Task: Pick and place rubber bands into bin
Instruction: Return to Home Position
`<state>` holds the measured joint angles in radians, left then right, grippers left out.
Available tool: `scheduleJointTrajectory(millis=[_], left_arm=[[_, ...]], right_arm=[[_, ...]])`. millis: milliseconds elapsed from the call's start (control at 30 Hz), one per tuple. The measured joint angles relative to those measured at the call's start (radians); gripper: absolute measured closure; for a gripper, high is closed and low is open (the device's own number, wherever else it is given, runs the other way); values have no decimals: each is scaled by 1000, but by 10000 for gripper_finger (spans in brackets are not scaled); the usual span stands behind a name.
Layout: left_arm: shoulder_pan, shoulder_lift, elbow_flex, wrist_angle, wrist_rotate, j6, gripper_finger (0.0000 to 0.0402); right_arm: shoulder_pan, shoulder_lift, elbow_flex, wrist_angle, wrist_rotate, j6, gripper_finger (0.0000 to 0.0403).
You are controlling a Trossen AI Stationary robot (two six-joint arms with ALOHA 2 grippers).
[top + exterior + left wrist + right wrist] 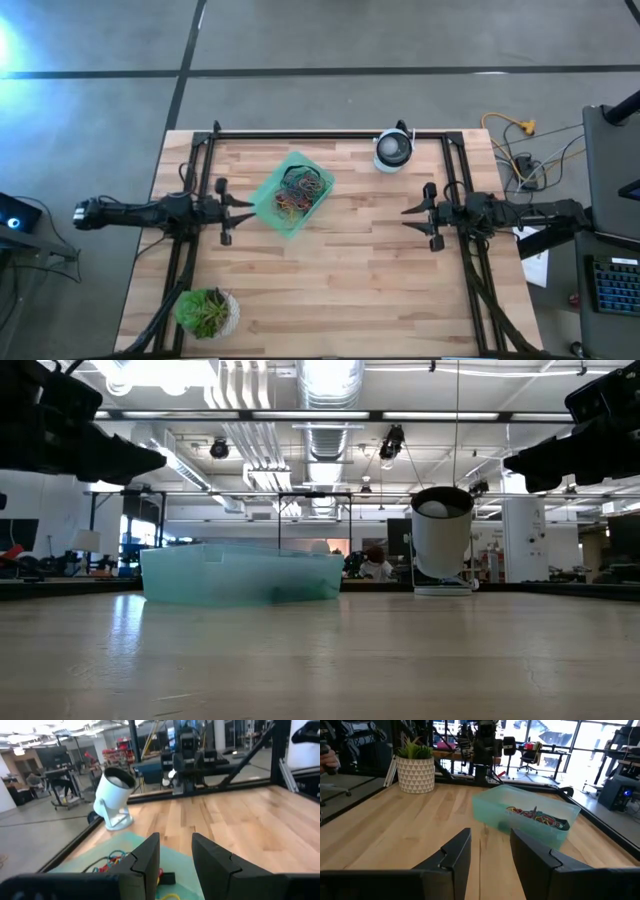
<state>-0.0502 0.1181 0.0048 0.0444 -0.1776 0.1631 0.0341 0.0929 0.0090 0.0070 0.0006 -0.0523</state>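
Observation:
The teal translucent bin [292, 194] sits on the wooden table, left of centre, turned at an angle. A tangle of red, yellow, green and dark rubber bands [296, 192] lies inside it, also seen in the right wrist view as rubber bands [536, 816] within the bin [525, 815]. My left gripper [247, 209] hovers open just left of the bin, above its near wall [100, 857]. My right gripper [405, 217] is open and raised over the bare table, well right of the bin. Neither holds anything.
A white-and-black round device [393, 150] stands near the table's far edge. A potted green plant [207, 313] sits at the near left corner. A black frame rail [330, 134] runs along the far edge. Bare wood lies between the bin and my right gripper.

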Motion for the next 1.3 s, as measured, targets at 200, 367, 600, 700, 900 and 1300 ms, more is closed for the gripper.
scheduleJointTrajectory(millis=[200, 367, 600, 700, 900, 1300], left_arm=[[0, 60, 0, -1, -3, 0, 303], [0, 87, 0, 64, -19, -8, 303], [0, -23, 0, 107, -22, 45, 303], [0, -92, 0, 22, -22, 34, 303], [0, -77, 0, 2, -11, 19, 303], [0, -34, 0, 5, -10, 26, 303]], right_arm=[[0, 0, 0, 0, 0, 0, 271], [0, 0, 0, 0, 0, 0, 271], [0, 0, 0, 0, 0, 0, 271], [0, 0, 0, 0, 0, 0, 271], [0, 1, 0, 1, 1, -1, 271], [0, 1, 0, 1, 1, -1, 271]])
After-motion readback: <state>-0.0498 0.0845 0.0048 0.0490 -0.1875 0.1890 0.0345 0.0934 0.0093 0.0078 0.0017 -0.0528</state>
